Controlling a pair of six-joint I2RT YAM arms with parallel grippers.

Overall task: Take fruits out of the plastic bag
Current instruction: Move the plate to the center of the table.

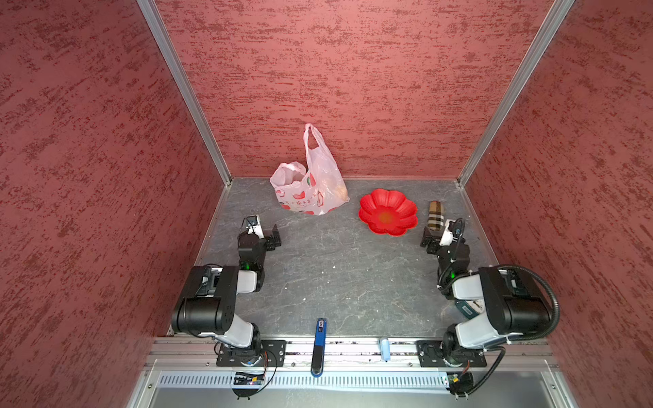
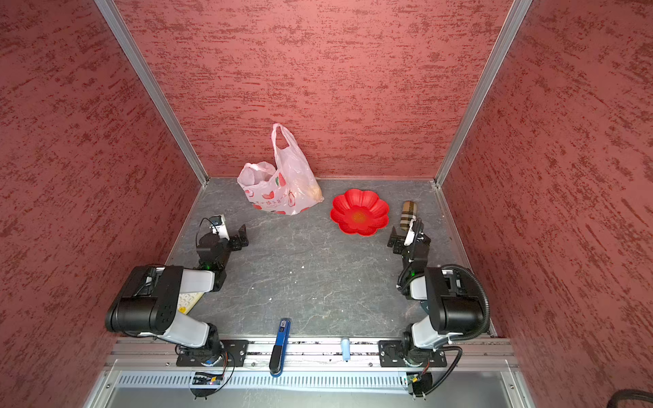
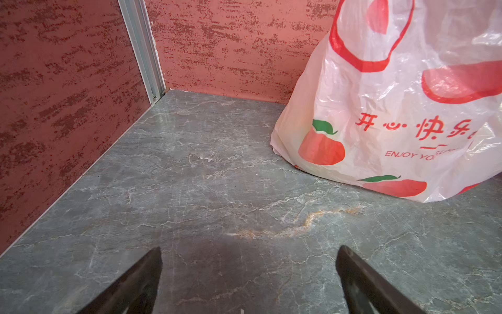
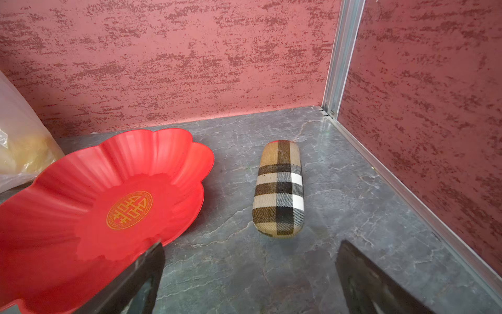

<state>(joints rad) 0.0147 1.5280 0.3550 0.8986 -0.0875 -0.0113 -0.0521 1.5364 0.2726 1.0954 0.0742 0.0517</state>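
The plastic bag [image 1: 311, 192] [image 2: 282, 194] stands near the back wall, left of centre, pale pink with red fruit prints. One handle rises up and its mouth sags open on the left. A beige lumpy fruit [image 1: 340, 191] [image 2: 314, 191] shows through its right side; the other fruits are hidden inside. My left gripper [image 1: 275, 237] [image 3: 248, 250] is open and empty, low over the table in front of and left of the bag [image 3: 394, 114]. Over at the right, my right gripper [image 1: 428, 241] [image 4: 250, 244] is open and empty too, just in front of a plaid case.
A red flower-shaped plate [image 1: 374, 201] [image 4: 81, 174] lies right of the bag, with nothing on it. A plaid glasses case [image 1: 435, 212] [image 4: 279, 190] lies beyond the right gripper. A blue tool [image 1: 319, 339] rests on the front rail. Red walls enclose three sides.
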